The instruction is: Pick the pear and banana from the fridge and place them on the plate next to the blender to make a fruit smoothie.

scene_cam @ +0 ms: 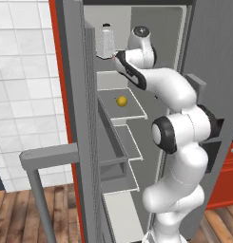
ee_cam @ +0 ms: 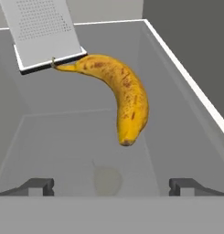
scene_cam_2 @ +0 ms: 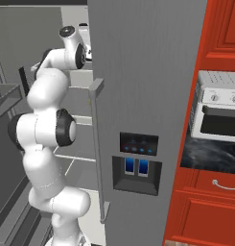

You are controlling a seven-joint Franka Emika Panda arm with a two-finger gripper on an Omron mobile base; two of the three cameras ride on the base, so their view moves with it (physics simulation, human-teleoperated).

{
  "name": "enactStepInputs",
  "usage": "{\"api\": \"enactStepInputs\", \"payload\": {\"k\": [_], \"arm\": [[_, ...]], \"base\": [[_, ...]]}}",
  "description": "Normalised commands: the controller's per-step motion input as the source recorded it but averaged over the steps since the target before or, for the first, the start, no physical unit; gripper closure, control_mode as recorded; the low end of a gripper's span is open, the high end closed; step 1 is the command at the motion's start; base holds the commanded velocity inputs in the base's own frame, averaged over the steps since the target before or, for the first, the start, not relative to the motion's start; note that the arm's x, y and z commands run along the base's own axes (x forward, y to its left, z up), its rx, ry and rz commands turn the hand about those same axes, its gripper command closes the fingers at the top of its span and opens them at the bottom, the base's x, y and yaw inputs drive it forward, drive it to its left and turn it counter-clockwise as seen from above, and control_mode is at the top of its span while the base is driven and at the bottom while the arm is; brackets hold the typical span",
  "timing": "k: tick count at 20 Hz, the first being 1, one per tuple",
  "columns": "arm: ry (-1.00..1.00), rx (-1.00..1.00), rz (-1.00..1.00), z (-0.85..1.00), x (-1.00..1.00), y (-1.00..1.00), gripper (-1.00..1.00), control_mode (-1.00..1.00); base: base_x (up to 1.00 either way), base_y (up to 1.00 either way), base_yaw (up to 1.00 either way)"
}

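Reaching into the open fridge (scene_cam: 84, 142), the white arm (scene_cam: 179, 142) bends up from the base and pushes its hand in at the top shelf. At the far left of the left base view the white tiled wall (scene_cam: 23, 95) shows, then the fridge's open door with its grey handle (scene_cam: 46, 156) and the stack of grey shelves inside. A metal box grater (scene_cam: 106, 42) stands upright on the top shelf, just left of the arm's wrist. One shelf lower sits the pear (scene_cam: 121, 101), small and yellow, alone near the middle of its shelf and well below the hand.

In the hand view the box grater (ee_cam: 42, 32) occupies the upper left, and the banana (ee_cam: 118, 98) lies on the grey shelf floor beside it, its stem end touching the grater's base and its body curving down and to the right toward the camera. The gripper (ee_cam: 111, 186) has its jaws spread wide, empty, with one dark fingertip (ee_cam: 38, 185) at each side of the bottom edge; the banana lies ahead of them, untouched.

In the right base view the closed fridge door carries a blue-lit dispenser panel (scene_cam_2: 137, 166), with red cabinets (scene_cam_2: 205, 202) and a white oven (scene_cam_2: 217, 113) to the right.
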Motion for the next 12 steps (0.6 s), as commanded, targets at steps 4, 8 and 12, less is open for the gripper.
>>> {"api": "enactStepInputs", "payload": {"k": [4, 8, 12], "arm": [[-0.01, 0.0, -0.05, -0.01, 0.29, 0.03, -1.0, -1.0], [-0.02, 0.0, -0.08, -0.02, 0.38, 0.12, -1.0, -1.0], [0.0, 0.0, -0.07, 0.0, 0.48, 0.04, -1.0, -1.0]], "base": [[0.0, 0.0, 0.0], [0.0, 0.0, 0.0], [0.0, 0.0, 0.0]]}}
